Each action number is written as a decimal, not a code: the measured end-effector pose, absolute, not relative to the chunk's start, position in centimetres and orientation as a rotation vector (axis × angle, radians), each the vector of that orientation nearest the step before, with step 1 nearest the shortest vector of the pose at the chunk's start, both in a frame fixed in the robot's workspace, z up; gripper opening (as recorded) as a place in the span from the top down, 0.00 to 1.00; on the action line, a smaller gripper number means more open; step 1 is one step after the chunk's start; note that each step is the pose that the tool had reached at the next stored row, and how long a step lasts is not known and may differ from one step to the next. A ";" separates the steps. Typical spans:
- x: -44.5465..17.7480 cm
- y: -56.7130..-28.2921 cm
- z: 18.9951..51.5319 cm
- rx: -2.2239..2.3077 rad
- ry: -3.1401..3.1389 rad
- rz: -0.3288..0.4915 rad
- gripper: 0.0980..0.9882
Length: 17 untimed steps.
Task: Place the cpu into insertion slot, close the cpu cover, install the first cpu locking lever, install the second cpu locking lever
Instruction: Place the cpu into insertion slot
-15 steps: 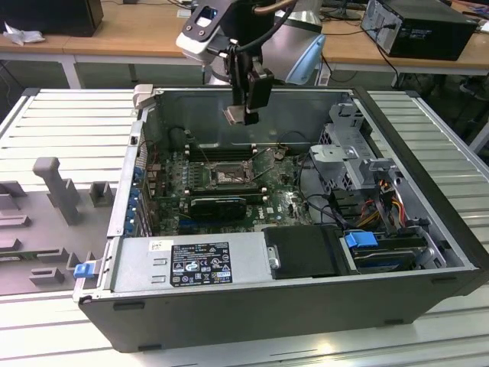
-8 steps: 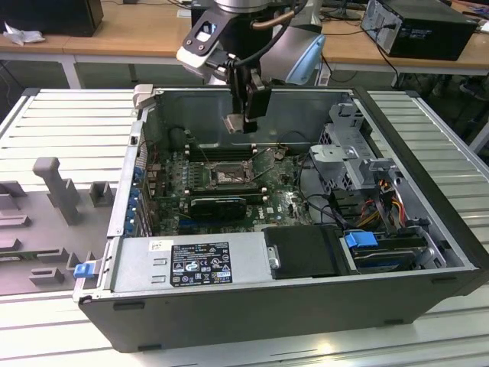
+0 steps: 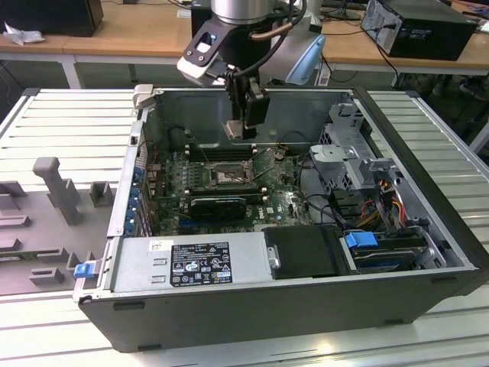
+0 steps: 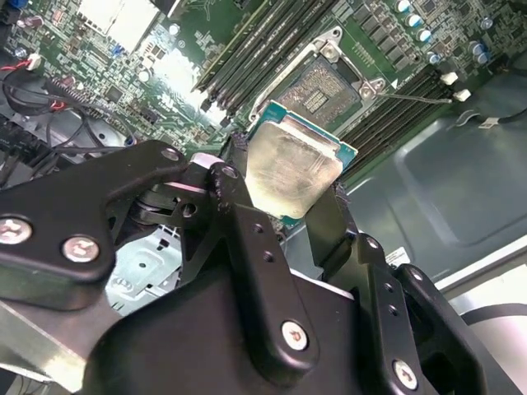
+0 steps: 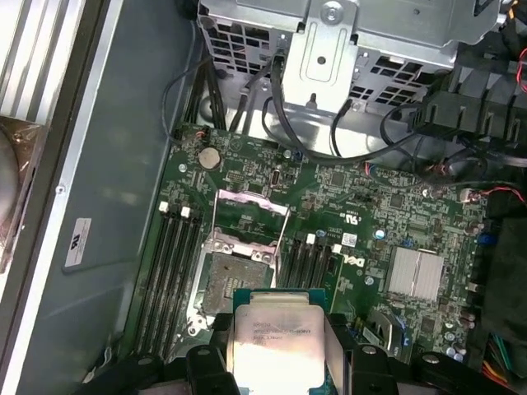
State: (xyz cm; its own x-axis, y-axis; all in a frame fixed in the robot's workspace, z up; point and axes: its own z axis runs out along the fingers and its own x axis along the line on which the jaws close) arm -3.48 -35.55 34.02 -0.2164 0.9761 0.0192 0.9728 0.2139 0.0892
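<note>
One open computer case (image 3: 267,313) on slatted surface (image 3: 61,115); one label (image 3: 200,264) on its power supply. One green board (image 3: 290,202) inside. I see one claw (image 3: 241,130) clamped on one cpu (image 4: 292,169), held above the board and clear of the one bare insertion slot (image 5: 226,280). First wrist view gives me one cpu cover (image 5: 240,245), raised.

The arm (image 3: 241,9) ends in a silver-grey round wrist; a copper-brown cable (image 3: 276,30) loops beside it; a white-and-black housing (image 3: 200,55) is mounted there; the gripper (image 4: 284,191) is matte black, built of flat linked bars pinned with silver cross-head screws (image 4: 81,248).
</note>
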 end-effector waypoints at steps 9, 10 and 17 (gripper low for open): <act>-3.5 -35.6 32.6 1.941 2.415 0.127 0.52; -3.5 -35.6 32.5 1.941 2.415 0.127 0.52; -3.5 -35.4 31.3 1.999 2.367 0.122 0.52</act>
